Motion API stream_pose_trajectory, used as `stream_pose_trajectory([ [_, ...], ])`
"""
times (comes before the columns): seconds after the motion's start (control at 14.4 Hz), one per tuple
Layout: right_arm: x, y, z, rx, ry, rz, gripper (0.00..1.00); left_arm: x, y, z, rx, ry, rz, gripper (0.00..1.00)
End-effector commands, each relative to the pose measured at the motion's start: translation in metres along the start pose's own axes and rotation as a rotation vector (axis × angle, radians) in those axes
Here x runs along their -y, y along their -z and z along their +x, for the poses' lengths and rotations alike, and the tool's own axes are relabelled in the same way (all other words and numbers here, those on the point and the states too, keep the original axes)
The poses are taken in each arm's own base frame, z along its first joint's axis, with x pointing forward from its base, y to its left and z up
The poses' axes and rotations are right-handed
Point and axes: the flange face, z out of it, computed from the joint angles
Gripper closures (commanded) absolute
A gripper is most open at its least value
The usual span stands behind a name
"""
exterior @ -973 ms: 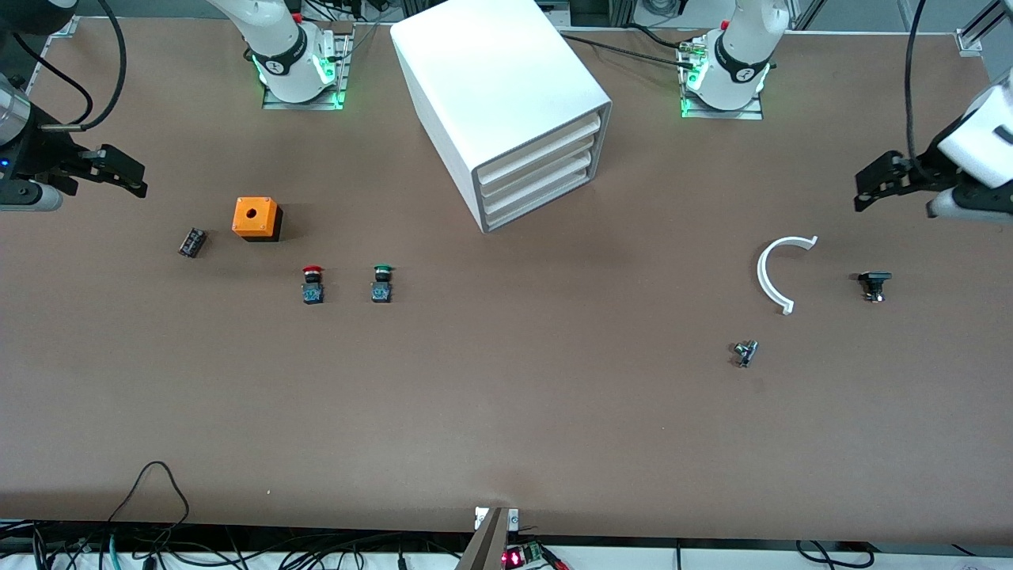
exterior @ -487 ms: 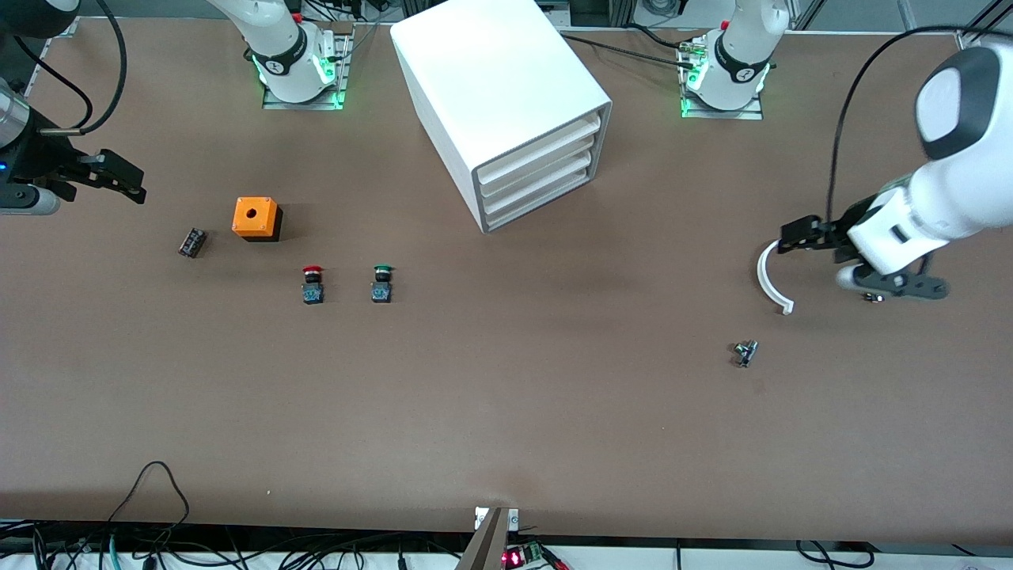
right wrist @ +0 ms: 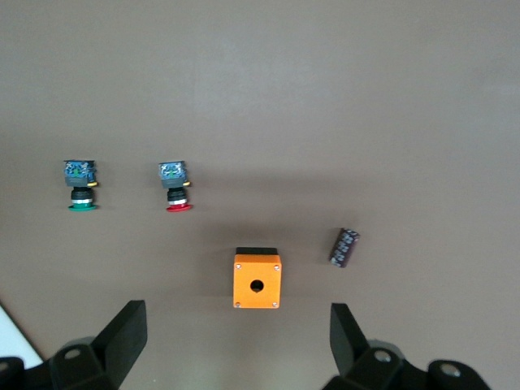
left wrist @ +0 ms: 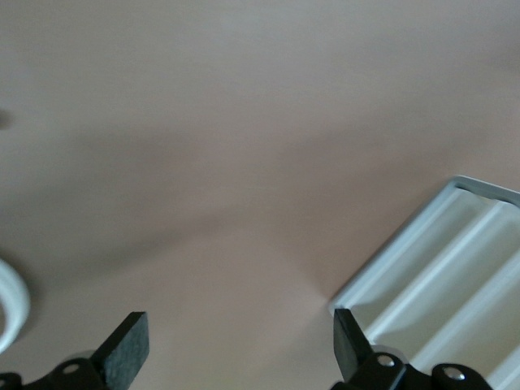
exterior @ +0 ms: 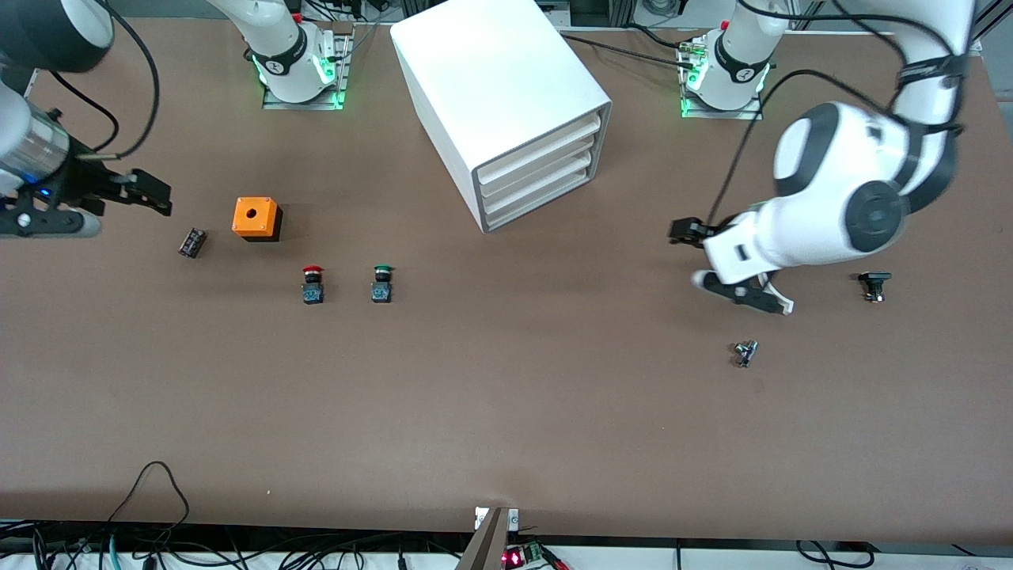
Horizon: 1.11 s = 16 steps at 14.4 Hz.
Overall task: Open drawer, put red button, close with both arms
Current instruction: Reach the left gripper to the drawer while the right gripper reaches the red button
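Observation:
The white cabinet (exterior: 498,87) stands at the back middle of the table, its four drawers (exterior: 538,170) all shut. A corner of the drawer fronts (left wrist: 439,301) shows in the left wrist view. The red button (exterior: 313,283) lies on its side on the table beside the green button (exterior: 382,283); both show in the right wrist view, red (right wrist: 177,188) and green (right wrist: 80,185). My left gripper (exterior: 682,233) is open (left wrist: 240,345) and empty, over bare table between the cabinet and a white arc. My right gripper (exterior: 154,198) is open (right wrist: 237,333) and empty, near the orange box.
An orange box (exterior: 256,218) with a hole on top and a small black part (exterior: 191,241) lie toward the right arm's end. A white arc (exterior: 783,305), mostly hidden under the left arm, a black part (exterior: 874,283) and a small metal piece (exterior: 745,352) lie toward the left arm's end.
The left arm has swung in from the table's end toward the cabinet, passing over the white arc. The right gripper has shifted slightly toward the orange box.

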Motion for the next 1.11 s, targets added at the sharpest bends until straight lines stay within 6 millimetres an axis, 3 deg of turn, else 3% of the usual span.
stream_pose_trajectory([
  [0.0, 0.011, -0.017, 0.013, 0.033, 0.015, 0.052, 0.0, -0.015, -0.013, 0.007, 0.031, -0.014, -0.073, 0.0],
  [0.21, 0.023, -0.052, 0.033, 0.062, 0.027, 0.052, 0.0, -0.017, -0.061, 0.025, 0.1, 0.046, -0.252, 0.0],
  [0.56, 0.082, -0.103, 0.054, 0.071, 0.099, 0.036, 0.0, -0.016, -0.121, 0.041, 0.204, 0.091, -0.469, 0.0],
  [0.7, 0.104, -0.126, 0.056, 0.066, 0.131, 0.037, 0.0, -0.028, -0.136, 0.043, 0.212, 0.072, -0.532, 0.23],
  [0.83, 0.105, -0.152, 0.056, 0.043, 0.102, 0.036, 0.0, -0.044, -0.164, 0.034, 0.264, 0.101, -0.596, 0.28],
  [1.04, 0.103, -0.198, 0.049, -0.007, 0.092, 0.039, 0.0, -0.076, -0.209, 0.012, 0.326, 0.145, -0.675, 0.23],
])
